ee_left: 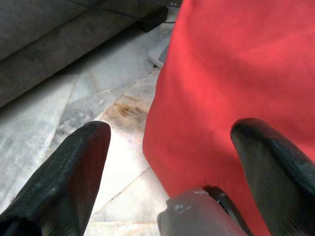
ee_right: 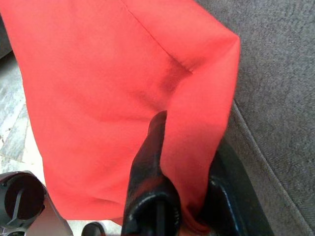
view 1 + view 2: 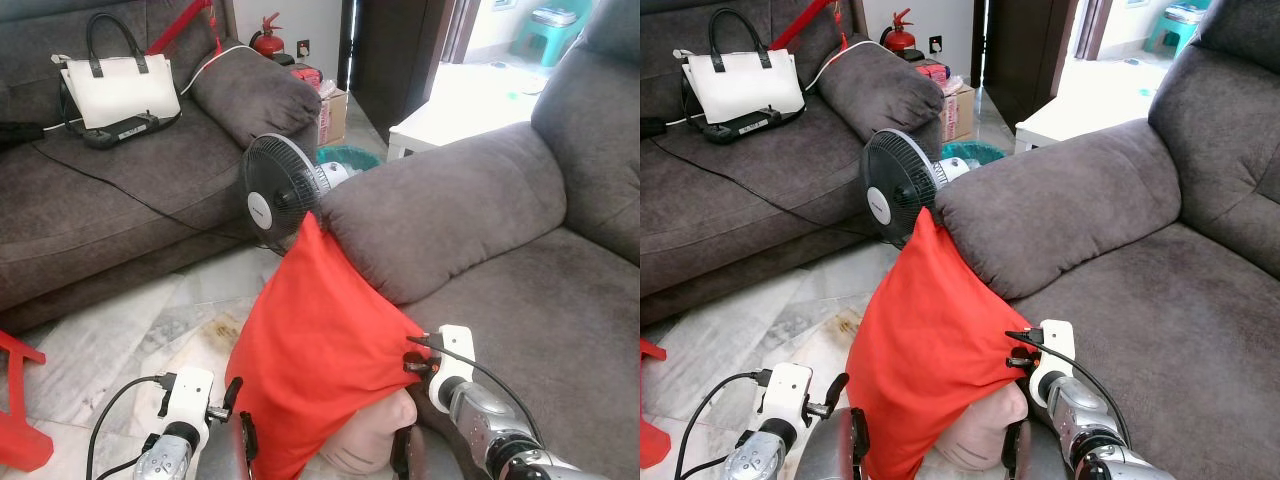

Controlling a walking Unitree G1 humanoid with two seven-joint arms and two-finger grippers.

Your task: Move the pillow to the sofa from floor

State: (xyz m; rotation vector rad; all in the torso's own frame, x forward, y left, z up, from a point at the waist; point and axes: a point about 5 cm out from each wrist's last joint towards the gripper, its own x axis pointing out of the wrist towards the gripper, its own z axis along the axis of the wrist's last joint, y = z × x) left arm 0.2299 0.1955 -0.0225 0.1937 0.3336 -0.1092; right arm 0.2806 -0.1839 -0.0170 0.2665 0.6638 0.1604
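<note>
Head view: the red pillow (image 3: 320, 350) hangs at lower centre, leaning on the sofa (image 3: 520, 300) arm; it could snag there or knock the fan (image 3: 280, 190) behind. I read no writing.

Left wrist view: my left gripper (image 1: 170, 147) is spread, beside the pillow.

Right wrist view: my right gripper (image 2: 189, 162) pinches one pillow corner, which may slip.
</note>
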